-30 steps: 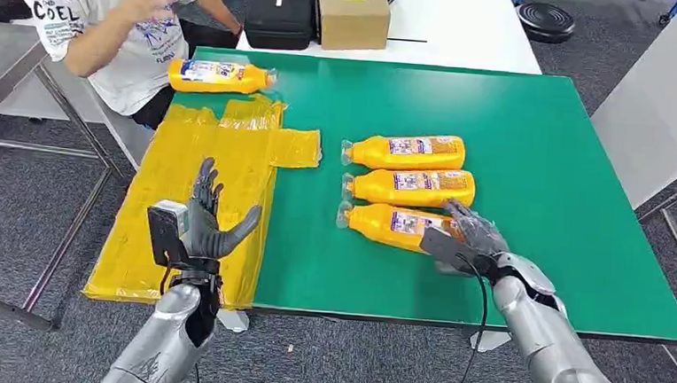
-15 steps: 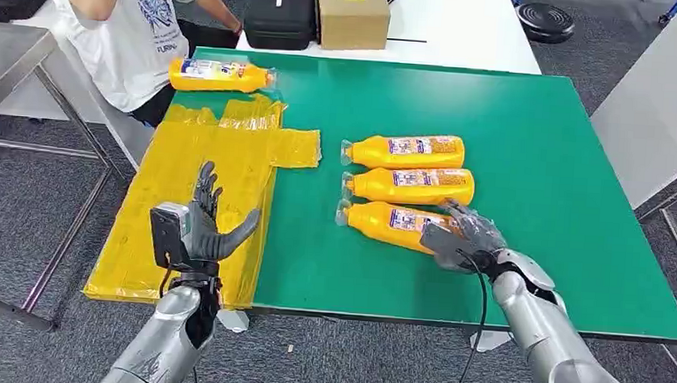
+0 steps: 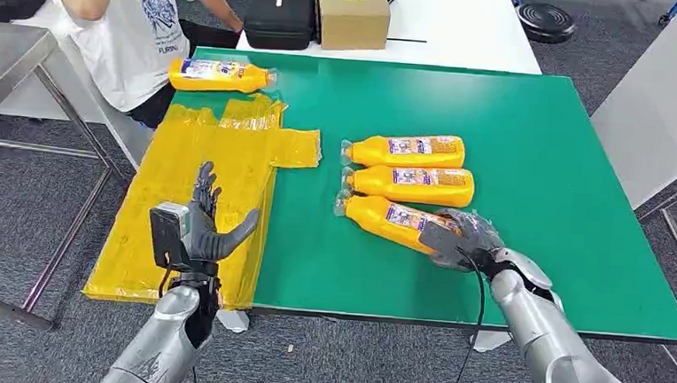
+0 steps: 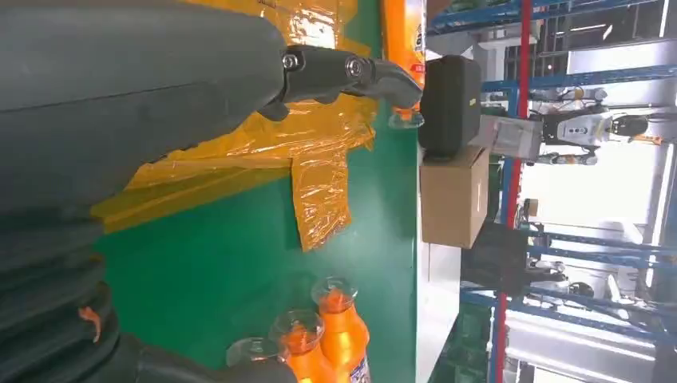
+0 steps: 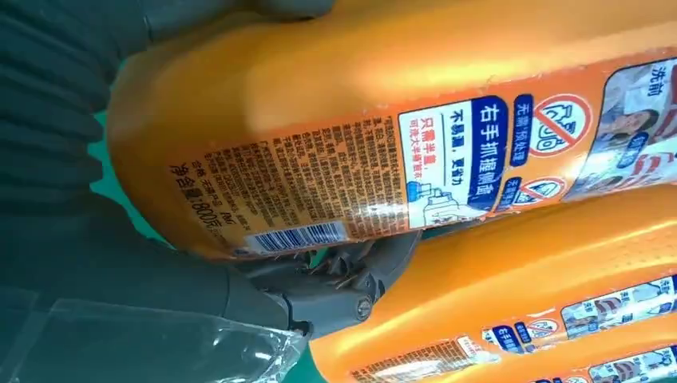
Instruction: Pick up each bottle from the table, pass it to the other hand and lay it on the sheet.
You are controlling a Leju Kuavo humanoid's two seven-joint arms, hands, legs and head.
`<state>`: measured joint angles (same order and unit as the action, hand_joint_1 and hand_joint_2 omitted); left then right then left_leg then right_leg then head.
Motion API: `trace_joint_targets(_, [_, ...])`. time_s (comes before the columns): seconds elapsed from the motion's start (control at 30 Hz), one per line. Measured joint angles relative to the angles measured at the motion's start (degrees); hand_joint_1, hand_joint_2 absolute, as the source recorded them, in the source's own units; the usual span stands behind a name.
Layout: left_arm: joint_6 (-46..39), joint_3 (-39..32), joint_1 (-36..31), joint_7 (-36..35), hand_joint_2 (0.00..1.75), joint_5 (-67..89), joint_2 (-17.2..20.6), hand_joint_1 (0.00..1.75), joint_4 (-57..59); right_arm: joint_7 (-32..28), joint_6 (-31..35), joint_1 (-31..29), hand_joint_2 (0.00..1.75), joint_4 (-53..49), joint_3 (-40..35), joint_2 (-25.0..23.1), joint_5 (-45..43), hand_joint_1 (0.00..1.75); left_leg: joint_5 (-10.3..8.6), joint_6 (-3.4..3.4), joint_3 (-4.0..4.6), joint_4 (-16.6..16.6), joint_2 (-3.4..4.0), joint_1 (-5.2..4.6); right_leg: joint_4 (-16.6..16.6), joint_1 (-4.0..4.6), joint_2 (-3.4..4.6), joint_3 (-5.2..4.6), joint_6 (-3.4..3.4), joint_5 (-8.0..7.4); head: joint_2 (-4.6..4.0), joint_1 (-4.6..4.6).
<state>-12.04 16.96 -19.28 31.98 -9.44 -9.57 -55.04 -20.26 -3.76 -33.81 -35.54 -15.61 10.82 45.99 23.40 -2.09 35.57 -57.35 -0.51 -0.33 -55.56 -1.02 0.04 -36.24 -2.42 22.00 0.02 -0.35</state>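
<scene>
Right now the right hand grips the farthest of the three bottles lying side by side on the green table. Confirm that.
Not quite. The right hand grips the nearest bottle of the three, not the farthest bottle; the head view shows it. They do lie side by side on the green table.

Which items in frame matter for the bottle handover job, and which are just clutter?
Job:
- three orange plastic bottles on the green table
- fourth orange bottle at the far edge
- yellow plastic sheet
- right hand gripping the nearest bottle
- left hand

Clutter:
- cardboard box
- black case
</scene>
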Motion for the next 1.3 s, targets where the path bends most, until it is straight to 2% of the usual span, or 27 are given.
trace_joint_targets(0.93, [0.6,-0.1,0.0,-0.1,1.75,0.0,0.0,0.00,0.0,-1.3,1.2,-0.1,1.75,0.8,0.0,-0.1,-0.6,1.75,0.00,0.00,0.00,0.0,0.00,0.00,0.0,0.00,0.00,0.00,0.00,0.00,0.00,0.00])
trace_joint_targets(1.03, [0.9,-0.2,0.3,-0.2,1.75,-0.2,0.0,0.00,0.0,-4.9,2.9,1.9,1.75,-1.2,0.2,-0.6,-3.2,1.75,0.00,0.00,0.02,0.0,-0.01,0.01,0.0,0.01,0.00,0.00,0.00,0.00,0.00,0.02])
trace_joint_targets(1.13, [7.5,-0.8,1.5,-3.6,1.75,-7.6,0.2,0.00,-2.0,-14.0,5.5,7.8,1.75,-10.0,3.4,-4.6,-11.6,1.75,0.04,0.07,0.08,0.0,0.04,0.15,0.0,0.15,0.03,-0.04,0.05,0.04,0.00,0.04])
trace_joint_targets(1.23, [8.9,-0.9,2.6,-6.9,1.75,-9.9,0.6,0.00,-6.1,-14.1,5.7,12.2,1.75,-17.7,4.2,-8.9,-13.3,1.75,0.14,0.22,0.01,0.0,0.15,0.22,0.0,0.21,0.18,-0.10,0.12,0.09,0.00,-0.07])
trace_joint_targets(1.3, [9.1,-1.0,3.1,-7.6,1.75,-10.6,1.0,0.00,-8.2,-14.2,5.8,14.3,1.75,-20.9,4.5,-10.2,-14.4,1.75,0.12,0.24,0.08,0.0,-0.15,0.29,0.0,0.25,-0.09,-0.08,0.18,0.17,0.00,0.02])
